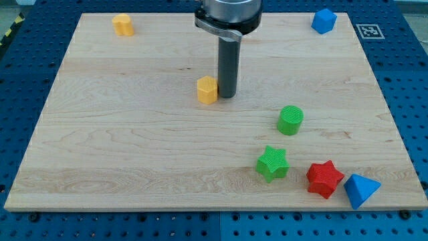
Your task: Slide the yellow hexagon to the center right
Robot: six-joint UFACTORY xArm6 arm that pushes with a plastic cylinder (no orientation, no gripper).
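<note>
Right now, in the camera view, the arm's dark rod stands upright over the middle of the wooden tabletop (134, 154), and the tip (227, 96) rests just beside the yellow hexagon (208, 90), on that block's right side and seemingly touching it or nearly so. There is no claw on this arm, so no open or closed state can be told; the rod alone does the pushing. The yellow hexagon sits a little left of the board's centre, well apart from the centre right where it is meant to go. A second yellow block (123, 25) lies near the view's top left, and a blue block (324, 21) near the top right. A green cylinder (291, 120) stands right of centre, with a green star (273, 164), a red star (325, 179) and a blue triangular block (361, 190) grouped toward the bottom right. Judging from this, the approach step is done and the push is under way. Since the tip is on the wrong side for a rightward push, the next move likely keeps to the hexagon's right face, pushing it toward the view's left, away from the green cylinder.
</note>
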